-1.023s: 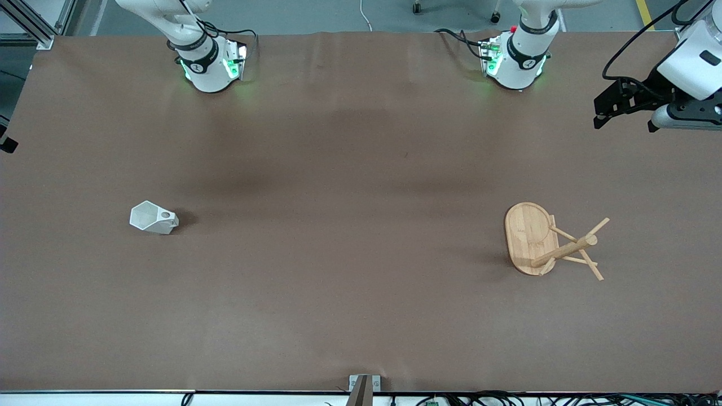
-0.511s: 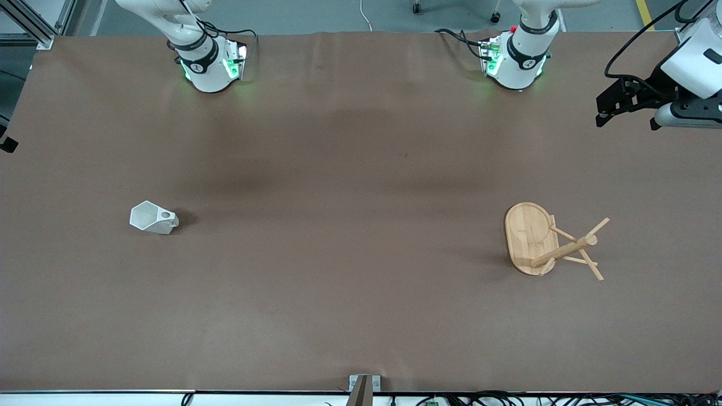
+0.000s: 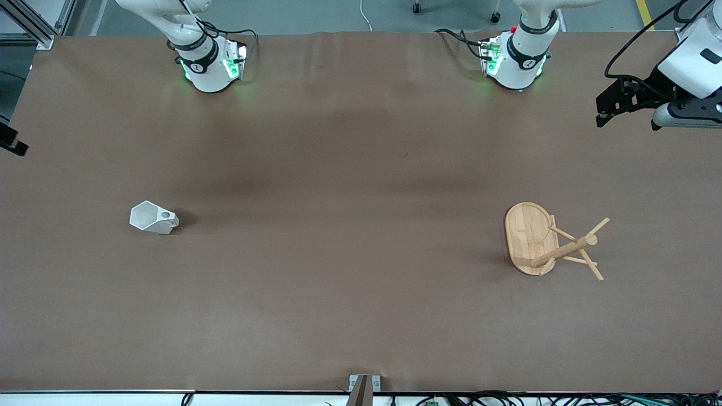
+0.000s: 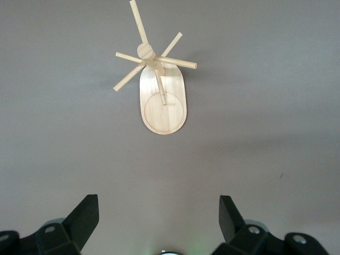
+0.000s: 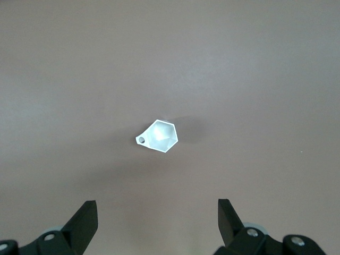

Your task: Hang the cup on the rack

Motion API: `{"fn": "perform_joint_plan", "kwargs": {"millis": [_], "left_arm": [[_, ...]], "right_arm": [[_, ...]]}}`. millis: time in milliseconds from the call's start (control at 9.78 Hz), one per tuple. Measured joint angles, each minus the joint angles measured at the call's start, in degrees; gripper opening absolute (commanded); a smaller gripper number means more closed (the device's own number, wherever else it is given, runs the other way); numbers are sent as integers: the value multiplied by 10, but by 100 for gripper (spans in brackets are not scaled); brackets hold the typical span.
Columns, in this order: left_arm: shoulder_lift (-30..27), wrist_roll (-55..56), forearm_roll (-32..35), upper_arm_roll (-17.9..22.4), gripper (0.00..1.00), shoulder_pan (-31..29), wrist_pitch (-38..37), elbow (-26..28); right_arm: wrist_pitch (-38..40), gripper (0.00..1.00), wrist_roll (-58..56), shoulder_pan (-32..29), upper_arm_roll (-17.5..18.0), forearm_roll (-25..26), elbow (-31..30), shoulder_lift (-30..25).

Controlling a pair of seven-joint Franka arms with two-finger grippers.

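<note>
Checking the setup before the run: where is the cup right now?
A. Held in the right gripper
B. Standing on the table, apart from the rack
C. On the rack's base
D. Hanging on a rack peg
B: the cup stands alone on the table toward the right arm's end, well apart from the rack.

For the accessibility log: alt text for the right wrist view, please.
A small white faceted cup with a pierced block handle sits alone on the brown table, mouth toward the camera. The open right gripper hangs above it, holding nothing.
</note>
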State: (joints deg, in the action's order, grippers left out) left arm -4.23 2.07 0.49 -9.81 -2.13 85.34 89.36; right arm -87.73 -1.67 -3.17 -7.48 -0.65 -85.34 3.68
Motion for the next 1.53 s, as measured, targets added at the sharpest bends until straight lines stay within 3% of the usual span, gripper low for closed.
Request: {"fn": "perform_joint_plan", "kwargs": {"millis": [205, 818, 1023, 1330, 1432, 1534], "left_arm": [[3, 0, 0, 0, 100, 0, 0, -1], [18, -7, 0, -1, 100, 3, 0, -9], [19, -7, 0, -2, 100, 7, 0, -10], [19, -7, 0, -4, 100, 7, 0, -10], [19, -7, 0, -4, 100, 7, 0, -10], [19, -7, 0, -4, 100, 7, 0, -10]], "right_arm": [[-81, 100, -2, -1, -2, 0, -75, 26], [-481, 100, -56, -1, -4, 0, -387, 50], [-548, 100, -78, -2, -4, 0, -412, 89], [-571, 97, -109, -10, -6, 0, -412, 127], [-573, 91, -110, -10, -5, 0, -411, 132], [-576, 78, -111, -10, -5, -1, -411, 137]]}}
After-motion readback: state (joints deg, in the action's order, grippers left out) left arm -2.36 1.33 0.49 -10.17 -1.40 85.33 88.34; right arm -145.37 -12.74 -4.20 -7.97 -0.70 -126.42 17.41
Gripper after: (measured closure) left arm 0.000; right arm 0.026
